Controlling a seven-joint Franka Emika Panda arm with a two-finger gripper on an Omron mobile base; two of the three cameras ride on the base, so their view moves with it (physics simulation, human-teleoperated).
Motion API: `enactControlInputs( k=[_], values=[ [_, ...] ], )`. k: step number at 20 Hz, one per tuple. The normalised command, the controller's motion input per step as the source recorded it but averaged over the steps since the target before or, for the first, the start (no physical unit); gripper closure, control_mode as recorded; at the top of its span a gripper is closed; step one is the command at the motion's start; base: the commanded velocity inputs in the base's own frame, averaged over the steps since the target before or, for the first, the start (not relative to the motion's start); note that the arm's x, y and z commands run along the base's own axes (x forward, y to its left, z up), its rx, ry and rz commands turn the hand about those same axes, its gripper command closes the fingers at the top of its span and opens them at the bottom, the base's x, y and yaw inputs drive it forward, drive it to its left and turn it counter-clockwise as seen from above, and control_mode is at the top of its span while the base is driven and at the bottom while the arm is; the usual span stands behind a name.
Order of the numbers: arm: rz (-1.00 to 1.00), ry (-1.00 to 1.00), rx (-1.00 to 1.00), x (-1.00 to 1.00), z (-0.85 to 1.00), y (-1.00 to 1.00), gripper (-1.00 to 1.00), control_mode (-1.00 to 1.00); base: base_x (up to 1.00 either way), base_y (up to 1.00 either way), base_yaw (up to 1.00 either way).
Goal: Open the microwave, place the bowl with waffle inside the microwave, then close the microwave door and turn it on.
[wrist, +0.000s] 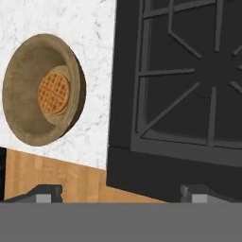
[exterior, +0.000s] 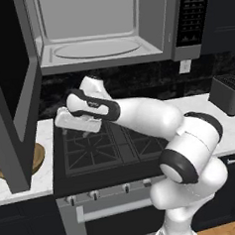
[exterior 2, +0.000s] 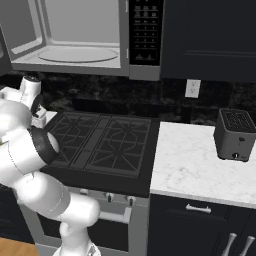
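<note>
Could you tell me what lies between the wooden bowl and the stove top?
In the hand view, only a bare strip of white marble counter separates the wooden bowl from the black stove top.

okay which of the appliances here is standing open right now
The microwave above the stove: its door is swung out to the left, showing the bare turntable. The oven below is shut, and the toaster has no door.

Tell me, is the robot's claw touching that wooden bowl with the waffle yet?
Apart. In the hand view the open gripper has its tips at the bottom edge, while the bowl with the waffle sits well away on the white counter.
</note>
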Motion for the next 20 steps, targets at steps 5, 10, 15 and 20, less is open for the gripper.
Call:
enactControlInputs(
  k=[5,10,15,20],
  values=[
    [0.16,-0.03,0.04,0.0,-0.32,0.23,-1.0,-1.0,0.0,0.0,0.0],
    [0.03,-0.1,0.04,0.0,-0.21,0.39,-1.0,-1.0,0.0,0.0,0.0],
    [0.0,-0.11,0.02,0.01,-0.2,0.53,-1.0,-1.0,0.0,0.0,0.0],
    [0.0,-0.1,0.04,0.05,-0.15,0.32,-1.0,-1.0,0.0,0.0,0.0]
  ],
)
